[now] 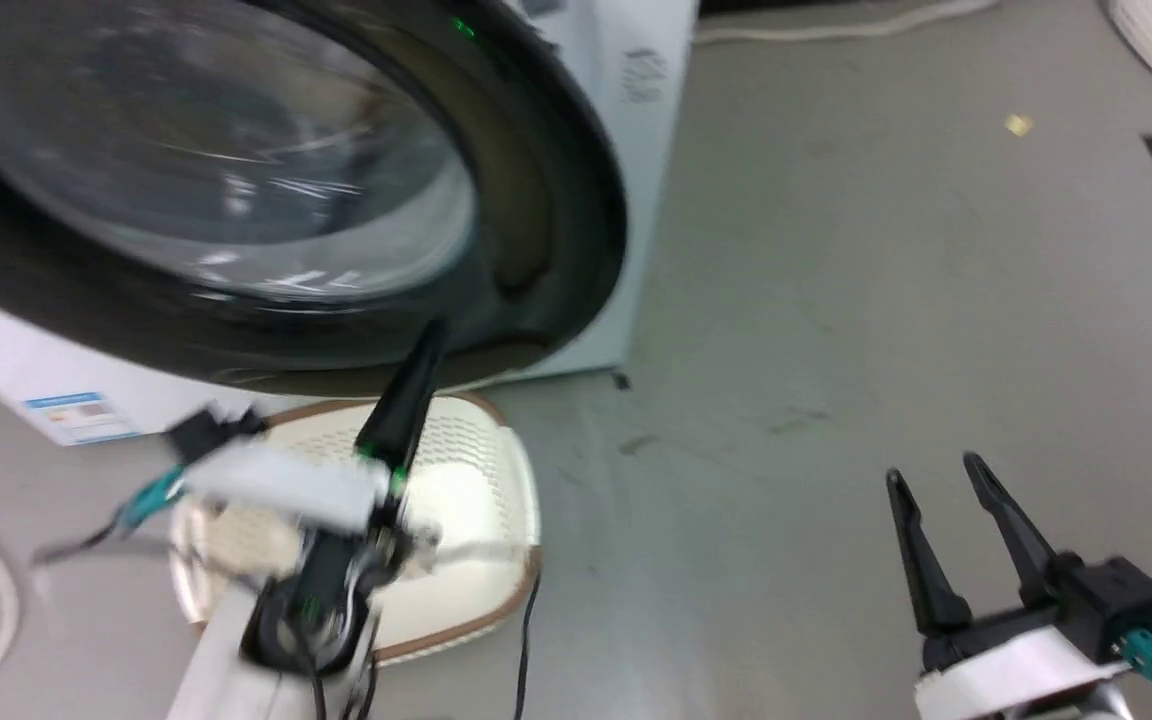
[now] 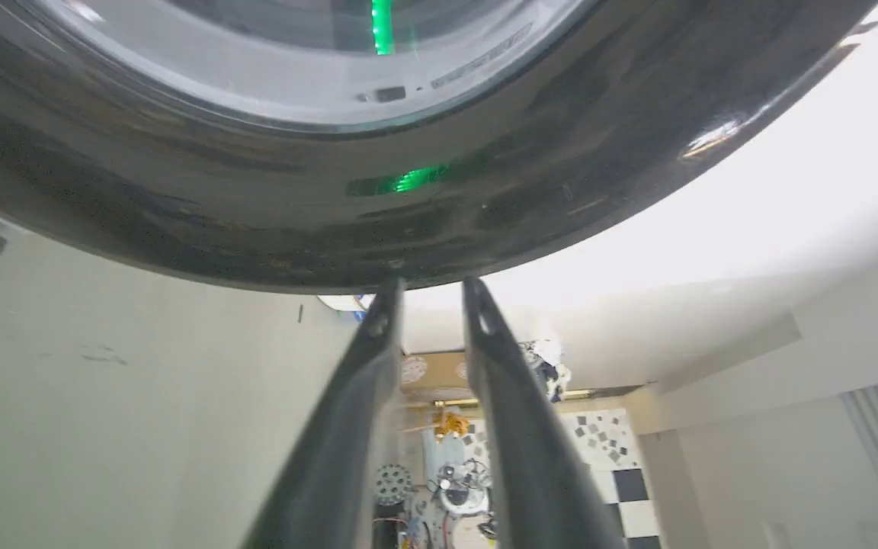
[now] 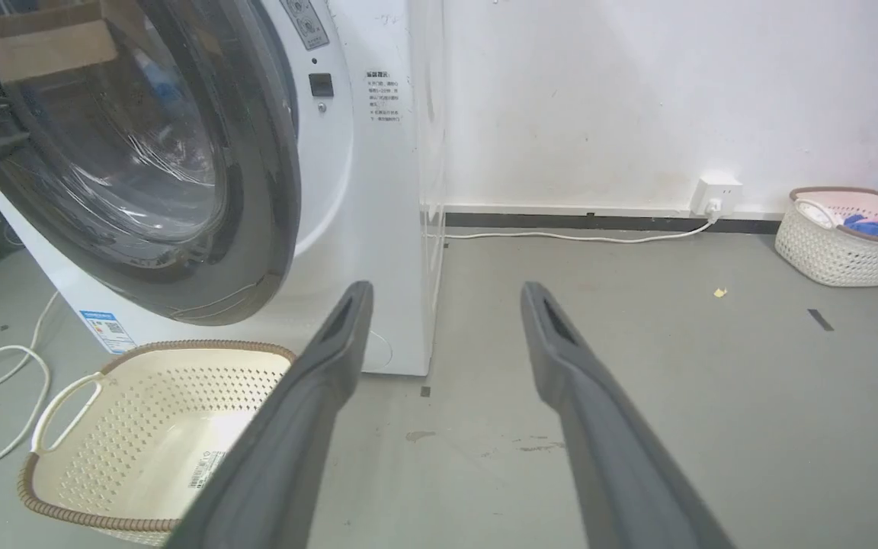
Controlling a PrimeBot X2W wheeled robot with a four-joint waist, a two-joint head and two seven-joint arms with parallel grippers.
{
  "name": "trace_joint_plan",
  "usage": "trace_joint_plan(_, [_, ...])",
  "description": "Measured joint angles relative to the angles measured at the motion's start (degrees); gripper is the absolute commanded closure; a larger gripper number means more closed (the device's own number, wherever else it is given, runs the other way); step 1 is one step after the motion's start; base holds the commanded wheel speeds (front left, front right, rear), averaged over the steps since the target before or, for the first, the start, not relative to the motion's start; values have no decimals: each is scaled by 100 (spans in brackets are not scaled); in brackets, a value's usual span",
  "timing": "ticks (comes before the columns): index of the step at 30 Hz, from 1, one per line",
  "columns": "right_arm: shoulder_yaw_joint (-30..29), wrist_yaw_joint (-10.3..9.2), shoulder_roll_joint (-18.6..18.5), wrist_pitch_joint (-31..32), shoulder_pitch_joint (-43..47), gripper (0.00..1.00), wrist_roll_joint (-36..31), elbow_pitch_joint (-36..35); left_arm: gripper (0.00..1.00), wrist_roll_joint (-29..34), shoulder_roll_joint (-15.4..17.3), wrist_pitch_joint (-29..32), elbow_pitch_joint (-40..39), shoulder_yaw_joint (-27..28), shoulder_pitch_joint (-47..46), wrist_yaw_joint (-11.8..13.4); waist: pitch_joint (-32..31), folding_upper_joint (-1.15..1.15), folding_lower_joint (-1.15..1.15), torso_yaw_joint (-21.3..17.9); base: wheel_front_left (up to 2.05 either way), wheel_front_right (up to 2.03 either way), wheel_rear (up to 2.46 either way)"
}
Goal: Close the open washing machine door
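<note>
Washing machine door (image 1: 236, 200), seemingly heavy and slick, is meeting left gripper (image 2: 430, 290) fingers, barely parted, at its 6 o'clock rim; right gripper (image 3: 443, 293) fingers spread.

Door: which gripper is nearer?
Left. The left gripper is tip-first at the door, at its lower rim; the right gripper is well off to the right, over the floor.

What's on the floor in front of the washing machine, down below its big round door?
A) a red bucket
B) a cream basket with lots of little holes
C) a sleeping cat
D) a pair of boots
B: a cream basket with a brown rim and rows of little holes sits on the grey floor, just below the washing machine door.
</note>
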Motion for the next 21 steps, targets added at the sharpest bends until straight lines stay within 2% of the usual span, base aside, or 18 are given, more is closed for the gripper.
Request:
trace_joint_plan(2, [-48,0,-43,0,98,0,-25,-23,0,522,212,-354,-280,-99,389,0,-117,0,0,182,0,0,0])
trace_joint_plan(7, [-69,0,-133,0,281,0,-92,-54,0,1995,810,-1703,-659,-407,1133,0,-401,0,0,682,0,0,0])
trace_joint_plan(10, [-65,0,-158,0,332,0,-99,-82,0,2836,981,-1948,-670,-270,1440,-1,-555,0,0,969,0,0,0])
trace_joint_plan(13, [-79,0,-178,0,383,0,-100,-111,0,4289,903,-1953,-854,447,1675,-1,-683,-1,0,1237,0,0,0])
trace_joint_plan(14, [-45,0,-194,0,431,0,-101,-130,0,5866,670,-1958,-1178,929,1901,47,-777,0,0,1472,0,0,0])
trace_joint_plan(16, [-9,0,-203,0,438,0,-100,-134,0,6720,454,-1958,-1360,1055,2068,123,-820,-1,-1,1604,0,0,0])
trace_joint_plan(19, [47,0,-210,0,441,0,-100,-141,0,7610,190,-1958,-1507,1072,2251,222,-842,0,0,1767,0,0,0])
trace_joint_plan(21, [93,0,-214,0,442,0,-100,-142,0,8153,169,-1958,-1507,957,2341,253,-833,0,0,1856,0,0,0])
